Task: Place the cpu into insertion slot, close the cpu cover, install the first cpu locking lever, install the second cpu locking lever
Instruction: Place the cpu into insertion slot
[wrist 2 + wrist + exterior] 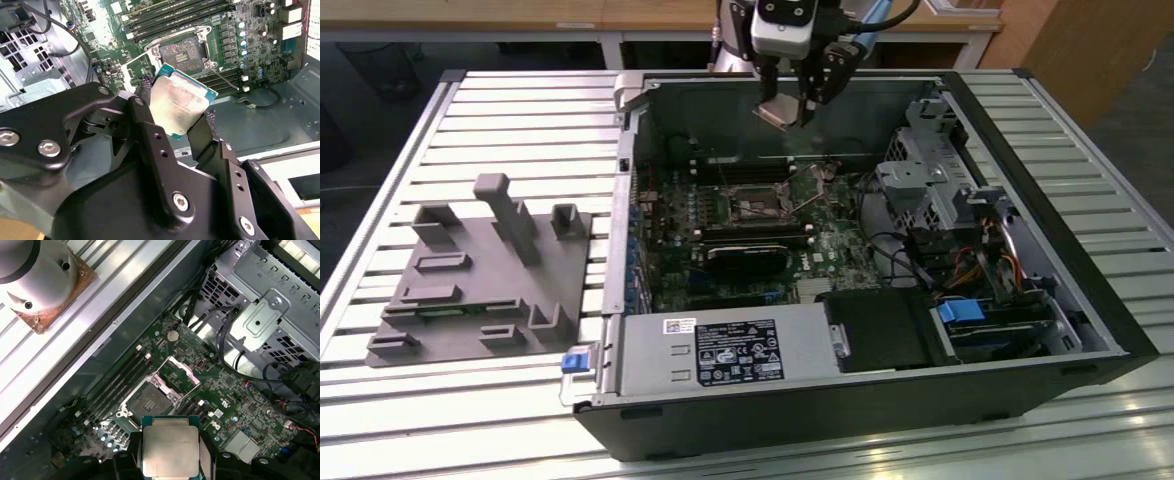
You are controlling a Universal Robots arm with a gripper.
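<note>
Well, the cpu (182,102) is a small flat square chip with a shiny silver-grey top and a thin blue-green edge around it. Its top looks a bit smudged. It is up in the air and tilted, over the far end of the open computer case (1107,335) in the exterior view. It is not in the insertion slot (150,401) yet. The slot is a dark square on the green board (838,240), and it is bare. The cpu cover (181,371), a thin silver frame, is flipped up beside the slot.

The claw (790,104) is closed on the chip. Its two black fingers (150,131) press on two opposite edges of the cpu, one on each side, with just the chip's width between them.

In the first wrist view there is tiny faint writing on the chip's top, too small to read. A black and white sticker (734,352) sits on the grey metal box (654,368) at the near end of the case in the exterior view. A little white sticker (680,325) is just beside it. Their print is too small to read too.
</note>
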